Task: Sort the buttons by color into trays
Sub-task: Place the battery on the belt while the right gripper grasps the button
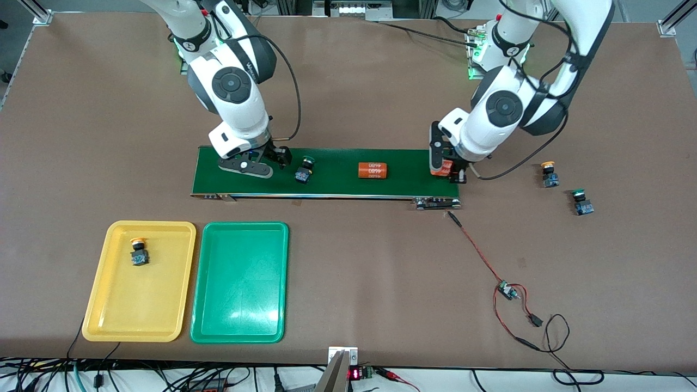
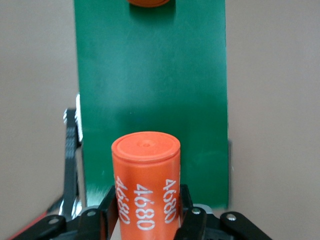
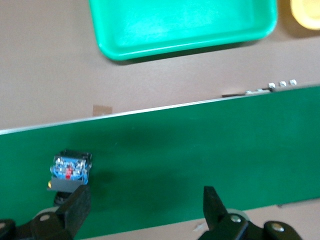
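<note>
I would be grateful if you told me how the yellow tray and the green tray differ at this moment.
The yellow tray holds one yellow-capped button, while the green tray holds nothing. The yellow tray lies nearer the right arm's end of the table, the green tray beside it toward the left arm's end. Both are shallow rectangles with rounded corners, equal in size, nearer the front camera than the conveyor belt.

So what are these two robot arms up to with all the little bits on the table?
They are sorting buttons by color into trays. One yellow-capped button already lies in the yellow tray; the green tray holds nothing. The right gripper is open over the conveyor belt, beside a green-capped button. The left gripper holds an orange cylinder at the belt's other end. Two more buttons lie on the table toward the left arm's end.
</note>
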Controlling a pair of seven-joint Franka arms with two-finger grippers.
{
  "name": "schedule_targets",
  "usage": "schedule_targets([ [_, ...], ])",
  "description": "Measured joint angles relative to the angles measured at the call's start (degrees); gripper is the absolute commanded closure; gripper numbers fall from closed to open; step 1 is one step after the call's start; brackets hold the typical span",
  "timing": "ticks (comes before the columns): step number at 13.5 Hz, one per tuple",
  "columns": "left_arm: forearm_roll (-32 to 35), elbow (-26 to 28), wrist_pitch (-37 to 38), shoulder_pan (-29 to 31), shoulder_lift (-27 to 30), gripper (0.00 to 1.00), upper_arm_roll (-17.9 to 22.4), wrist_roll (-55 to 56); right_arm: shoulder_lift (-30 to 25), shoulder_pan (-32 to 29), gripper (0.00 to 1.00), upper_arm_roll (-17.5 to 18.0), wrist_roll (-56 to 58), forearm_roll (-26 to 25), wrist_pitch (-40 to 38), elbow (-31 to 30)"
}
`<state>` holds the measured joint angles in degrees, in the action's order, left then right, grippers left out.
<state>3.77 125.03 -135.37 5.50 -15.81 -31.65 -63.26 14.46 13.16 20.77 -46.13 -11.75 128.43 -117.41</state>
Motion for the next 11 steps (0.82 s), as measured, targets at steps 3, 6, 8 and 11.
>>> schedule_targets([
  [3, 0.0, -1.4, -3.7, -2.2, -4.4, 0.98, 0.1, 0.4, 0.3, -0.5, 0.0, -0.1, 4.9, 0.0, 0.0, -0.3],
  [6, 0.0, -2.0, -4.0, -2.9, -5.0, 0.88, 0.3, 0.6, 0.5, -0.5, 0.0, -0.1, 5.4, 0.0, 0.0, -0.4],
  [8, 0.1, -2.1, -4.0, -3.1, -5.0, 0.15, 0.4, 0.6, 0.9, -0.5, 0.0, -0.1, 5.4, 0.0, 0.3, -0.4],
  [11, 0.5, -2.1, -4.0, -3.0, -4.9, 0.0, 0.9, 0.6, 1.9, -0.5, 0.0, -0.1, 5.4, 0.0, 1.5, -0.3],
])
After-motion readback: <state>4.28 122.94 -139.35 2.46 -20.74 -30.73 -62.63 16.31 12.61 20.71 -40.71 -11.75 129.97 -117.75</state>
